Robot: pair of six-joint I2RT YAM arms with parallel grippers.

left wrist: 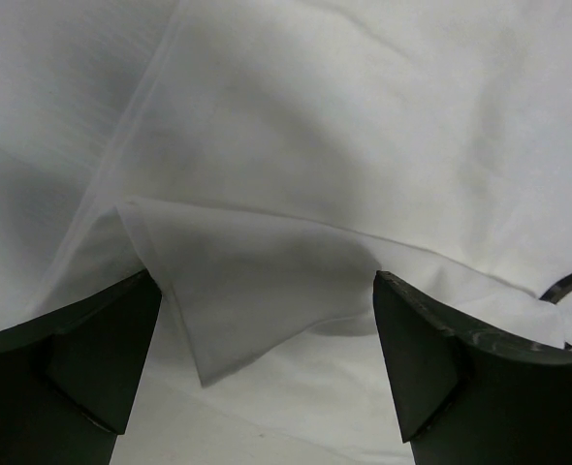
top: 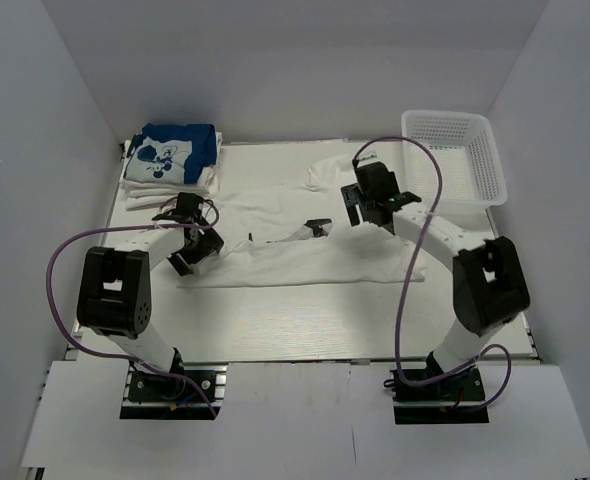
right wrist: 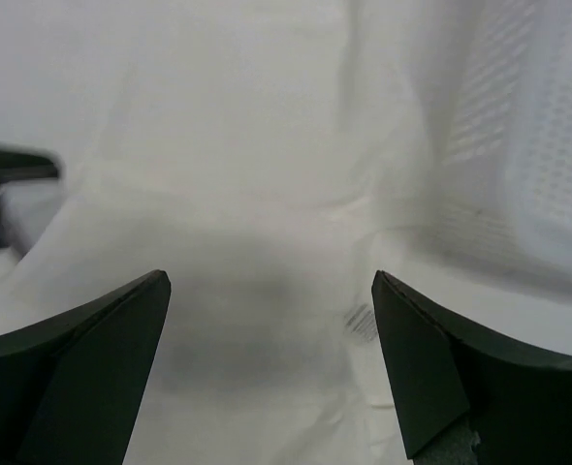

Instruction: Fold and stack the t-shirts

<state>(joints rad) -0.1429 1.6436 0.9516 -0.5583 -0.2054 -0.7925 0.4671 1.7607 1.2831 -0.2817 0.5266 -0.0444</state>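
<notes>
I found both claws released. The left gripper (left wrist: 267, 320) hung with its jaws spread wide over a turned-back corner of the white t-shirt (top: 295, 255), with nothing between them. The right gripper (right wrist: 271, 320) stood equally wide above the far right part of the cloth, near the basket (top: 460, 150), and it too grasped nothing. The shirt lay spread and rumpled across the middle of the table (top: 275, 330), between the two arms. A blue t-shirt (top: 175, 150) sat on top of folded white ones (top: 160, 190) at the far left corner.

Judgement: the cloth is thin, light and limp, so it will sag, drag and crease rather than hold a shape. I would pinch it at a hem or corner, such as the flap (left wrist: 238, 300) under the left claw, taking one layer only.

The tabletop was pale and faintly lined, likely smooth enough for cloth to slide. Plain white walls (top: 55, 120) closed in three sides, and the lighting was even.
</notes>
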